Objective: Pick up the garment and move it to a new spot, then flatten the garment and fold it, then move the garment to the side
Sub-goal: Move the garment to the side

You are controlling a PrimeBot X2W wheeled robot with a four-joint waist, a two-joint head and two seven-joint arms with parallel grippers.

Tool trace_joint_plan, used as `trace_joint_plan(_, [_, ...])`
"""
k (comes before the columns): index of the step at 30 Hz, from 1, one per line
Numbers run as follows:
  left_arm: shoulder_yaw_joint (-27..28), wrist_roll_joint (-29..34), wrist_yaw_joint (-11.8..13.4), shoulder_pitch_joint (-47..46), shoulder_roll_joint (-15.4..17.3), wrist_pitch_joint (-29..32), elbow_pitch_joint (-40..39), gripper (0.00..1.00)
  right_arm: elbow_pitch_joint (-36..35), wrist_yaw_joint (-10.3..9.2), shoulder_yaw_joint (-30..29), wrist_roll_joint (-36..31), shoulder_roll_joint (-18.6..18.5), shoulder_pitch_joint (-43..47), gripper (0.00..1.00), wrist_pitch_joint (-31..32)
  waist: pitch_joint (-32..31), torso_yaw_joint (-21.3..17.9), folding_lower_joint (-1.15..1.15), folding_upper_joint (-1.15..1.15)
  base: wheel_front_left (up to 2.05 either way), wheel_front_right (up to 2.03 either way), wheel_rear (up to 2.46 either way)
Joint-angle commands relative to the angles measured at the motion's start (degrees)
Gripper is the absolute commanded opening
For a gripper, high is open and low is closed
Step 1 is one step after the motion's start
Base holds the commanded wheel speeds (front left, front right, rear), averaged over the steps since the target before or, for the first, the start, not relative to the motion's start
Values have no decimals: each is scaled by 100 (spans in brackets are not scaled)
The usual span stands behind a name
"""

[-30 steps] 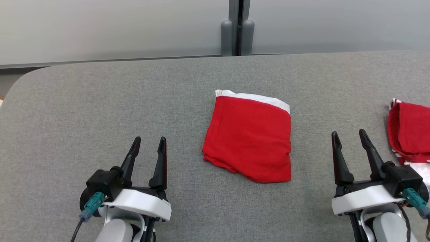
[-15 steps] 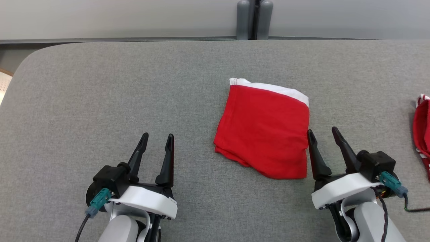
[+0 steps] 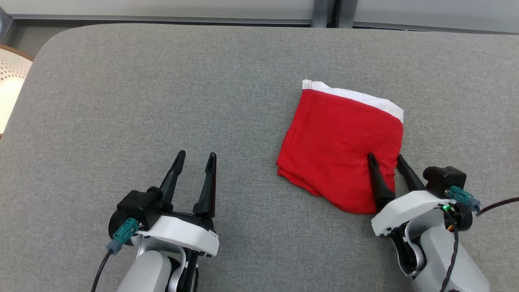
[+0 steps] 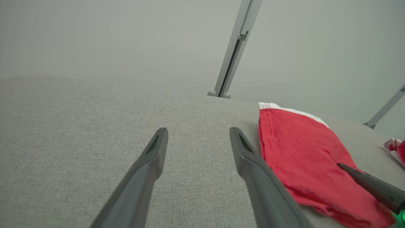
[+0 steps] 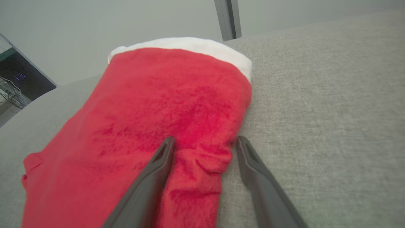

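The garment [image 3: 340, 138] is a folded red piece with a white band along its far edge, lying flat on the grey table [image 3: 121, 81]. My right gripper [image 3: 384, 156] is open and straddles its near right edge. One finger rests on the red cloth, the other lies just off its side. In the right wrist view a bunched fold of the garment [image 5: 164, 101] lies between the fingers of the right gripper [image 5: 205, 141]. My left gripper [image 3: 196, 154] is open over bare table, well to the left of the garment [image 4: 294, 152], and the left wrist view shows nothing between the left gripper's [image 4: 198, 131] fingers.
A second red and white cloth [image 4: 394, 147] lies at the far right of the table. A pale perforated round object [image 3: 10, 81] stands past the table's left corner. A grey post [image 4: 232, 60] rises behind the far edge.
The head camera has tilted down and shifted. My right gripper has moved left and forward onto the garment's right edge, still open. The left gripper has kept its place.
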Motion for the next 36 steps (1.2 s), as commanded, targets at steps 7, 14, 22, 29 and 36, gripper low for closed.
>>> trace_joint_plan(7, [44, 58, -26, -72, 19, -26, 18, 100, 309, -2, 254, -961, -268, -363, 0, -439, -46, -307, 0, 0, 0, 0, 0])
trace_joint_plan(14, [-33, 187, -87, -165, 18, -26, -33, 100, 147, -2, 667, -1738, -758, -535, 0, -556, -127, -903, 0, 0, 0, 0, 0])
trace_joint_plan(22, [-223, 289, -138, -369, 21, -26, -119, 100, -483, -6, 1491, -1704, -1870, -736, 0, -359, 15, -1565, 0, 0, 0, 0, 0])
trace_joint_plan(29, [-355, 431, -223, -718, 25, -26, -110, 100, -1129, -6, 1958, -1240, -3332, -1086, 0, 25, 460, -2001, 0, 0, 0, 0, 0])
trace_joint_plan(36, [-432, 567, -327, -1137, 23, -26, -113, 100, -1077, -6, 1980, -811, -4345, -1352, 0, 196, 1027, -2145, 0, 0, 0, 0, 0])
